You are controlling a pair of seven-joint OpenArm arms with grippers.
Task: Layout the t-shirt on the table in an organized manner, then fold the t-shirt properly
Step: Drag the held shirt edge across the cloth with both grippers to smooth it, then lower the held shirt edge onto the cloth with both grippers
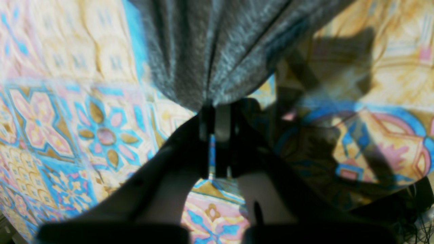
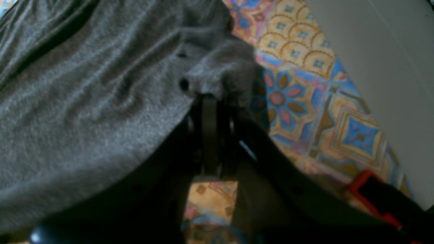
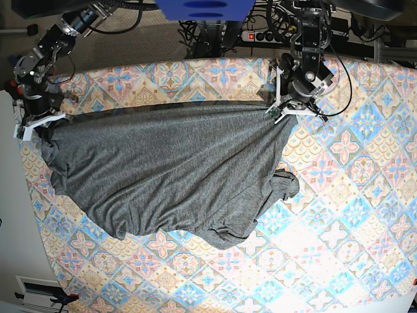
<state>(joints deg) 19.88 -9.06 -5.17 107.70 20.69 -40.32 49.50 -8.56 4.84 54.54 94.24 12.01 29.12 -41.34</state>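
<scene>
Between the two grippers the t-shirt (image 3: 163, 173) hangs stretched left to right over the table (image 3: 352, 195), left gripper (image 3: 281, 112) and right gripper (image 3: 40, 124) each clamped on a far corner.

The t-shirt (image 3: 163, 176) was a soft, matt knit cloth with a fine heathered grain, its surface slightly fuzzy where it bunched. The desk (image 3: 352, 195) wore a smooth printed covering with a faint sheen under the light. The left end effector (image 1: 217, 112) and the right end effector (image 2: 210, 101) looked like hard black plastic, dull rather than glossy, with pale plastic finger parts.
</scene>
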